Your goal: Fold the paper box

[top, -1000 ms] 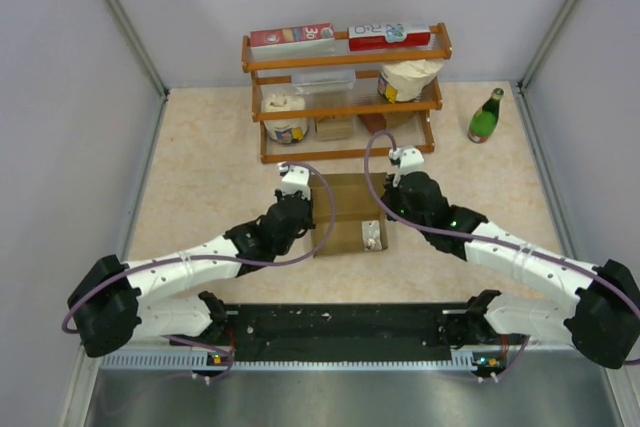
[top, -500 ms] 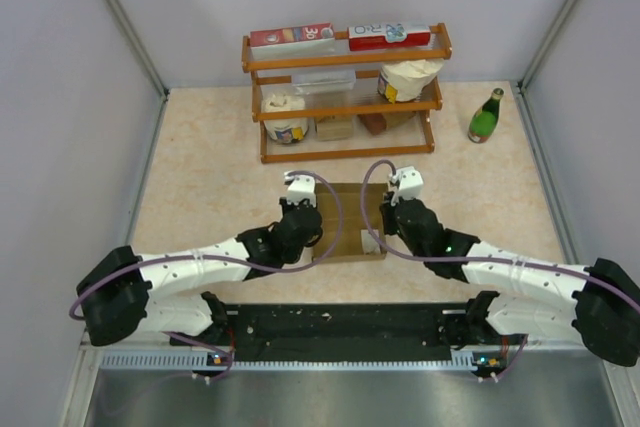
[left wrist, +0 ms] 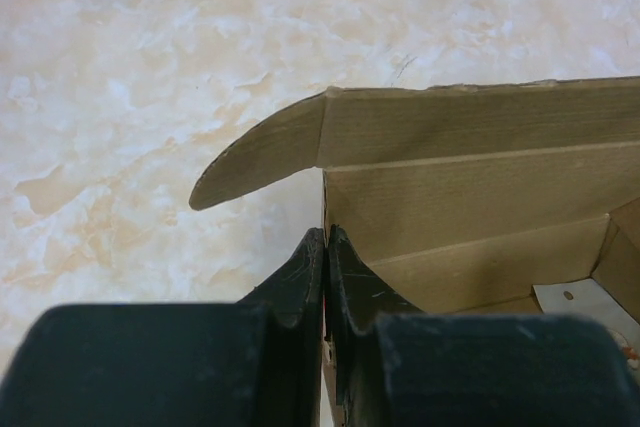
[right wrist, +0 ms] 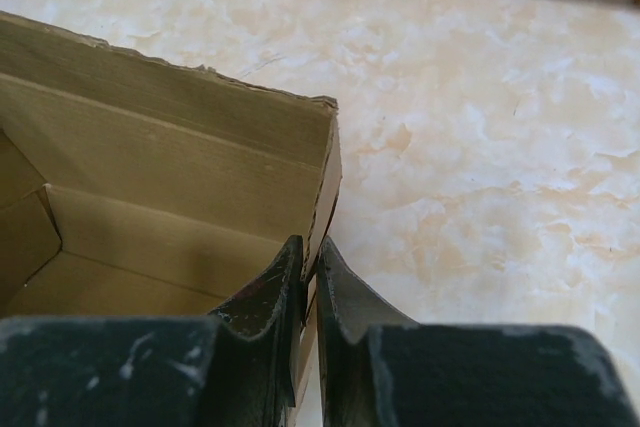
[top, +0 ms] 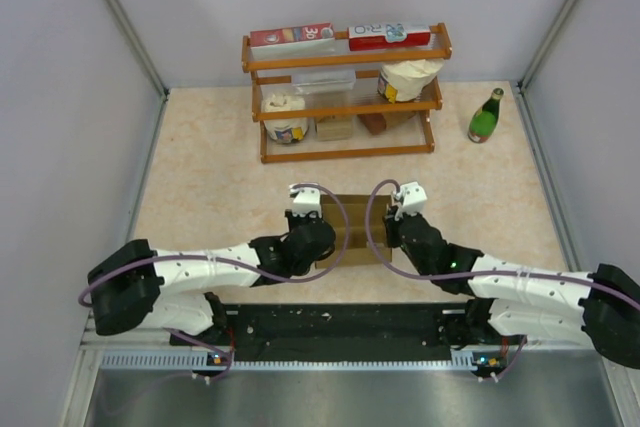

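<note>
Two sets of black fingers are closed almost together, each with a thin cardboard wall caught between them. The left gripper (left wrist: 327, 239) clamps the top edge of the left side wall of the paper box (left wrist: 470, 182). Its jaws are narrowed to a slit, and the cardboard runs down into that slit. The right gripper (right wrist: 310, 249) grips the right side wall the same way, with one finger inside the box and the other outside it.

Just beyond the left gripper's fingertips, a rounded flap (left wrist: 262, 159) sticks out from the box's far left corner and hangs over the table surface. The far wall of the box stands upright, with creased bands along its inner face. At the right edge of the left wrist view, a pale label (left wrist: 590, 309) lies on the box floor.

From above, the box sits open-topped on the marbled beige table (top: 210, 177). It is between the two wrists, around the middle of the table's width and on the side nearer the arm bases. Farther back stands an orange wooden rack (top: 345, 154) with red-and-white cartons (top: 292, 36) on its top shelf. A green bottle (top: 486, 117) stands to the right of the rack, close to the right-hand wall.
</note>
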### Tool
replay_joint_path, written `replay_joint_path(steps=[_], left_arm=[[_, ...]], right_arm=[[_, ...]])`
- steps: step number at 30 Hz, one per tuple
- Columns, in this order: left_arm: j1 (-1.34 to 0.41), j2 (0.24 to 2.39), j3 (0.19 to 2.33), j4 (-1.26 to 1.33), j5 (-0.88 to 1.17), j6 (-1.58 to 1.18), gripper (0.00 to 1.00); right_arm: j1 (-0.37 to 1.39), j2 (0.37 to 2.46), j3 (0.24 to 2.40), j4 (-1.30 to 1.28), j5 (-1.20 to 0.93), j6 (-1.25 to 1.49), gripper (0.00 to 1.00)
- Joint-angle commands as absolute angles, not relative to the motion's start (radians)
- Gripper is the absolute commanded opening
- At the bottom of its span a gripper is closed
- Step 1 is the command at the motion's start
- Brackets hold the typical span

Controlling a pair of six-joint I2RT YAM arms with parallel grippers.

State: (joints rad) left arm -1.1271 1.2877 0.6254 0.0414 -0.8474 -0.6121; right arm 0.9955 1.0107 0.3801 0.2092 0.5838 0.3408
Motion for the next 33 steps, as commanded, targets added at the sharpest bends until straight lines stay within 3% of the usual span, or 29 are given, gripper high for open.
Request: replay_joint_path(steps=[1,7,11,19,33], left_arm=[[-1.18,1.301,0.635,0.103,-0.85,-0.713,0.07],[-1.216,1.318,0.666,0.023,-0.907,-0.773,0.08],[-1.235,1.322,0.667,0.026,-0.919,-0.785,0.0],[-1.272,1.318,0.673,0.043,-1.008,-0.782,0.0],[-1.284,1.377,0.581,0.457,-1.127,-0.592,0.0]], right_arm=[[1.046,0.962,0.359,0.299,0.532,0.353,0.08],[1.065,0.91,0.327,0.298,0.548,0.339,0.08],[1.091,0.89,0.301,0.32,0.575,0.325,0.07],[1.123,0.867,0.235,0.491,0.638,0.238,0.02],[1.123,0.954,0.129,0.902,0.666,0.029,0.0]])
